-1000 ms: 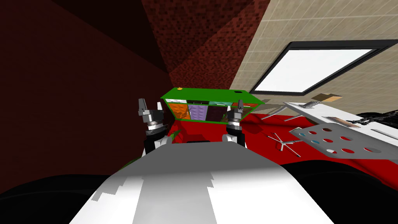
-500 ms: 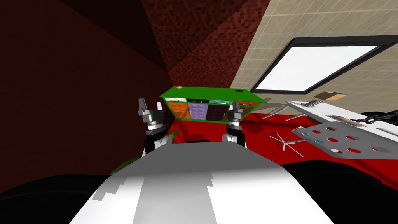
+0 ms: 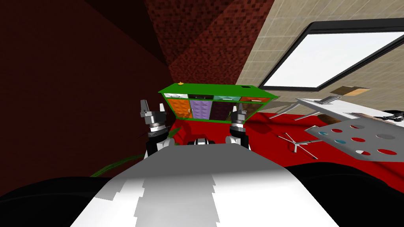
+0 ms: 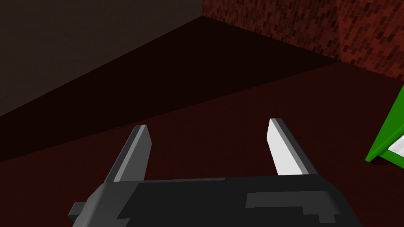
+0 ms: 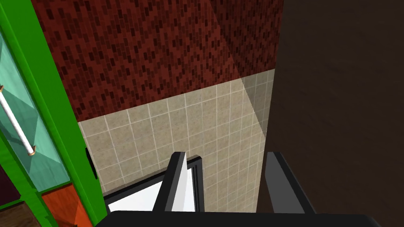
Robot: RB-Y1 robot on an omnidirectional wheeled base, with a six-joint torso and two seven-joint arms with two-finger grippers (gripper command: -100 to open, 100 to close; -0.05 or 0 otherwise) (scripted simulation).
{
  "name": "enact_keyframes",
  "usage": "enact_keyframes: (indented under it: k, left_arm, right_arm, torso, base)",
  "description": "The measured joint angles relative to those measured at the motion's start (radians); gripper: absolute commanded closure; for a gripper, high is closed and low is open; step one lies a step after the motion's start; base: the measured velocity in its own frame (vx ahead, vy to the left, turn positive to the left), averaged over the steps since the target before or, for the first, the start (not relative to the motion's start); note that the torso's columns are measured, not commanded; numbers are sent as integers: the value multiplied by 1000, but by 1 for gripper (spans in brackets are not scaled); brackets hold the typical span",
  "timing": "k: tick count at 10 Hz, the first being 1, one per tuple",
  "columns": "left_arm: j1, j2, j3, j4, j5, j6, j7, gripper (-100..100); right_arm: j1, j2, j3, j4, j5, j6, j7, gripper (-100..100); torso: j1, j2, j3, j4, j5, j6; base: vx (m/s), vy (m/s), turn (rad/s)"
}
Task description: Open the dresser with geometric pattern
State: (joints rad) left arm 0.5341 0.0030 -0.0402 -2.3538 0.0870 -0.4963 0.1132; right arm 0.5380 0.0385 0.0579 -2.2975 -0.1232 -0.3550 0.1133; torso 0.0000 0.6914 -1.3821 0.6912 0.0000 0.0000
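Approach to the dresser [image 3: 215, 91], head view and both wrist views.

The dresser is a green-framed unit standing on the red floor [image 3: 272, 136] against the brick wall [image 3: 205, 47], straight ahead of the robot and close to both arms. Its front carries a top row of shallow drawers above a row of orange, purple and dark panels in raised pyramid relief. A white worktop [image 3: 347, 111] lies off to the right and plays no part in the task.

The left claw [image 3: 153, 107] is held up in front of the chest with its fingers apart and nothing between them. In its wrist view the left claw [image 4: 209, 147] points at the dark wall, with a green corner of the dresser [image 4: 388, 130] off to one side. The right claw [image 3: 240, 111] is raised likewise. In its wrist view the right claw [image 5: 229, 179] is parted and empty, beside the dresser's green frame [image 5: 43, 98]. There a teal drawer [image 5: 17, 102] bears a white bar handle [image 5: 15, 121].

Both arms appear to be in a symmetric carrying pose, which keeps the claws clear of the furniture while the base closes in. Neither claw is aimed at a handle, so the task looks to be at the approach stage, with the dresser shut. The next step will probably call for closing the gap and lining one parted claw across a handle bar.
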Motion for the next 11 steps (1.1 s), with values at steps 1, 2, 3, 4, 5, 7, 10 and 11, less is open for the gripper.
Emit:
enact_keyframes:
  k: [1, 2, 3, 4, 5, 7, 10, 11]
  left_arm:
    - [0, 0, 0, 0, 0, 0, 0, 0]
    - [0, 0, 0, 0, 0, 0, 0, 0]
    - [0, 0, 0, 0, 0, 0, 0, 0]
    - [0, 0, 0, 0, 0, 0, 0, 0]
    - [0, 0, 0, 0, 0, 0, 0, 0]
    - [0, 0, 0, 0, 0, 0, 0, 0]
    - [0, 0, 0, 0, 0, 0, 0, 0]
    - [0, 0, 0, 0, 0, 0, 0, 0]
  right_arm:
    - [-2, -24, 1, 10, 13, 8, 0, -100]
    - [0, -53, 4, 21, 35, 21, 0, -100]
    - [-11, -83, 0, 32, 61, 51, -1, -100]
    - [-22, -107, 2, 58, 93, 81, 0, -100]
    - [-31, -135, 0, 102, 122, 101, -2, -100]
    - [-14, -170, -1, 119, 172, 135, -10, -100]
    - [-11, -186, 11, 146, 254, 196, -8, -100]
    - [-19, -193, 14, 173, 285, 223, -7, -100]
  torso:
    - [1, 34, -69, 33, 0, 0]
    - [1, 43, -89, 43, 0, 0]
    - [2, 45, -93, 46, 1, 0]
    - [2, 46, -94, 46, 0, 0]
    - [1, 46, -94, 47, 0, 0]
    - [-1, 47, -94, 47, 0, 0]
    - [0, 47, -94, 47, 0, 0]
    - [0, 47, -94, 47, 0, 0]
  base:
    - [6, 34, 19]
    - [3, 56, 19]
    - [2, 69, 26]
    - [10, 87, 36]
    - [13, 65, 15]
    - [14, 49, 20]
    - [12, 55, 33]
    - [18, 51, 21]
